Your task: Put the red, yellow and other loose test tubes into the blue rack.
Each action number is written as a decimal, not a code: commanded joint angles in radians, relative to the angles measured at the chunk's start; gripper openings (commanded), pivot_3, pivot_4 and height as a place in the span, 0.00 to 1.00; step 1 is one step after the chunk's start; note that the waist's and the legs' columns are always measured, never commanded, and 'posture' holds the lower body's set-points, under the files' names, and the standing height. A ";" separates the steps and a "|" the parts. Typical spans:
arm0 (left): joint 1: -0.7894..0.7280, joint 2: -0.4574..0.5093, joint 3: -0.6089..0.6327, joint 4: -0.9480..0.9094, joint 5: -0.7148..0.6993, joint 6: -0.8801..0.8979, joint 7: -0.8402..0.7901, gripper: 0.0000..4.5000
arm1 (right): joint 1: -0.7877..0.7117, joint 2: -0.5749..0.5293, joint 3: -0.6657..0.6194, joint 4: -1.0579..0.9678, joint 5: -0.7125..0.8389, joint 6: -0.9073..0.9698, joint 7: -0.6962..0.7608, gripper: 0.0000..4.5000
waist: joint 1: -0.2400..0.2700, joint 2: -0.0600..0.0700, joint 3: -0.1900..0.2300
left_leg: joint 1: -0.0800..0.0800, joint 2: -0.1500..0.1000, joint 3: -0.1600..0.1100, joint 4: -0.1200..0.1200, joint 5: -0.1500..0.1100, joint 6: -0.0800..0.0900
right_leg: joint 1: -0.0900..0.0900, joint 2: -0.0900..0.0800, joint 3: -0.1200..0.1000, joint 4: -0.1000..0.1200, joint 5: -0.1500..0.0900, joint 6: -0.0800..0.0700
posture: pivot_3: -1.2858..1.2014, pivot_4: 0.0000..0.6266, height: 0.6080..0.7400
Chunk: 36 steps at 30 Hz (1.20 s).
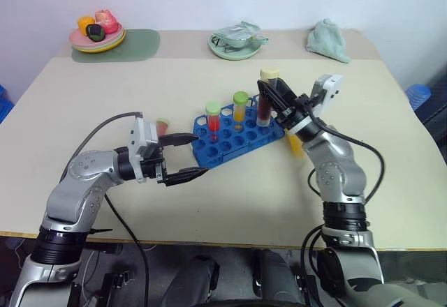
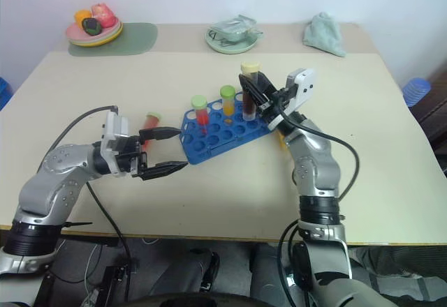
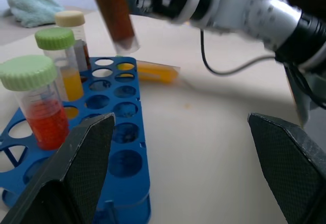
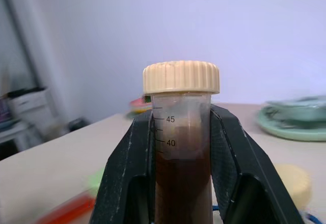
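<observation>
I count six tubes. Three stand upright in the one blue rack [image 1: 230, 146] at the frame's middle: a red tube [image 1: 212, 122] with a green cap, a yellow tube [image 1: 239, 111] with a green cap, and a cream-capped tube [image 3: 70, 19] behind them. My right gripper [image 1: 274, 96] is pinched on the fourth, the brown tube [image 4: 181, 77], which is tilted with its bottom end over the rack's right end and in no hole. Two lie loose on the table [image 1: 209, 209]: a second red tube [image 1: 162, 125] left of the rack, just above my left gripper [image 1: 201, 155], whose fingers are spread wide and hold nothing, and a second yellow tube [image 3: 153, 73] right of the rack. Along the top edge are two dishes: a plate [image 1: 105, 45] of fruit on a green mat [image 1: 143, 45] at upper left, and a pale green dish [image 1: 234, 54] at upper middle. One cloth [image 1: 328, 40] lies at upper right.
</observation>
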 commanded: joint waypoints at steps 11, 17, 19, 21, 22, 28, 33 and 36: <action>0.049 0.002 0.057 -0.051 -0.008 -0.019 0.046 0.95 | -0.071 0.012 -0.054 0.283 0.013 -0.297 0.020 0.18 | -0.041 0.001 0.000 | 0.001 0.006 0.001 -0.001 0.001 -0.003 | 0.000 0.005 0.002 0.000 0.002 -0.003 | 0.52 0.24 1.00; 0.053 0.002 0.062 -0.049 -0.007 -0.023 0.044 0.95 | -0.094 0.022 -0.065 0.378 0.011 -0.337 0.025 0.18 | -0.044 0.001 0.000 | 0.002 0.010 0.002 -0.001 0.003 -0.006 | 0.000 0.008 0.002 0.000 0.005 -0.008 | 0.52 0.24 1.00; 0.053 0.002 0.063 -0.047 -0.007 -0.024 0.043 0.95 | -0.101 0.028 -0.068 0.400 0.013 -0.345 0.024 0.18 | -0.045 0.001 0.000 | 0.002 0.011 0.003 -0.001 0.003 -0.007 | -0.001 0.009 0.003 0.000 0.005 -0.009 | 0.52 0.24 1.00; 0.053 0.003 0.063 -0.045 -0.006 -0.026 0.041 0.95 | -0.109 0.036 -0.066 0.422 0.015 -0.351 0.026 0.18 | -0.045 0.001 0.001 | 0.002 0.012 0.003 -0.001 0.003 -0.008 | -0.001 0.009 0.003 0.000 0.006 -0.009 | 0.52 0.24 1.00; 0.053 0.004 0.063 -0.044 -0.005 -0.026 0.041 0.95 | -0.112 0.039 -0.065 0.432 0.016 -0.355 0.028 0.18 | -0.046 0.001 0.000 | 0.002 0.012 0.003 -0.001 0.003 -0.008 | -0.001 0.009 0.003 0.000 0.006 -0.009 | 0.52 0.24 1.00; 0.056 0.006 0.064 -0.044 -0.007 -0.027 0.041 0.95 | -0.121 0.053 -0.056 0.458 0.015 -0.373 0.036 0.18 | -0.046 0.001 0.000 | 0.002 0.013 0.004 -0.001 0.003 -0.008 | -0.001 0.010 0.003 0.000 0.006 -0.009 | 0.52 0.24 1.00; 0.060 0.008 0.066 -0.045 -0.007 -0.027 0.040 0.95 | -0.112 0.061 -0.047 0.453 0.014 -0.372 0.045 0.18 | -0.045 0.002 0.001 | 0.002 0.013 0.004 -0.002 0.003 -0.008 | -0.001 0.010 0.004 0.000 0.006 -0.009 | 0.52 0.24 1.00; 0.060 0.007 0.065 -0.045 -0.007 -0.029 0.040 0.95 | -0.107 0.065 -0.043 0.451 0.013 -0.370 0.049 0.18 | -0.045 0.002 0.001 | 0.002 0.013 0.004 -0.002 0.003 -0.009 | -0.001 0.010 0.004 0.000 0.006 -0.009 | 0.52 0.24 1.00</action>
